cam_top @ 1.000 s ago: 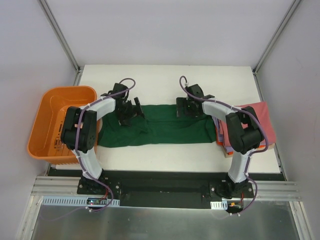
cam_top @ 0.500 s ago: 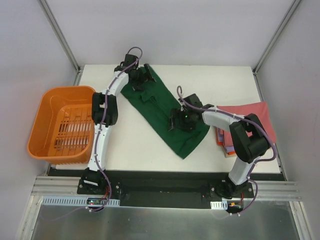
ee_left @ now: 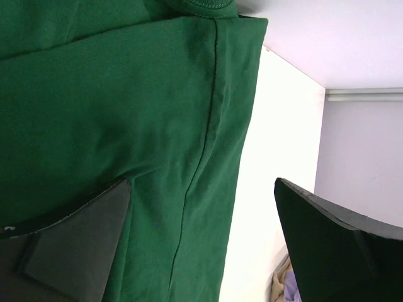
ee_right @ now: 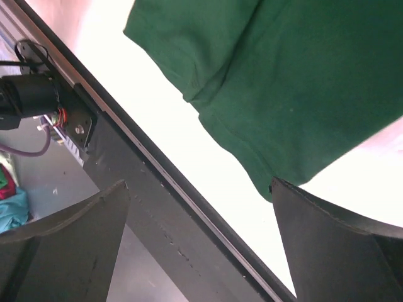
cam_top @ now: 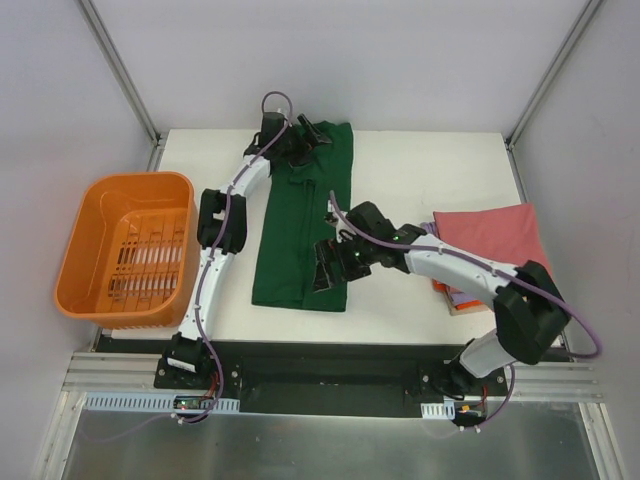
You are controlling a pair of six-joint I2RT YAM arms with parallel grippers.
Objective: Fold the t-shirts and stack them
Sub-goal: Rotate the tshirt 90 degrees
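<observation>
Shirt [cam_top: 296,240], dark green, under open pincers
It lay flat beneath your left pincer [cam_top: 305,140] and right pincer [cam_top: 330,268], both gaping wide, gripping nothing; likely soft and light, so pinch a hem corner.

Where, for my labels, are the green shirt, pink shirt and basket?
green shirt [cam_top: 295,235]: top view, middle of cloth.
pink shirt [cam_top: 490,230]: top view, upper face.
basket [cam_top: 85,245]: top view, left wall.
</observation>
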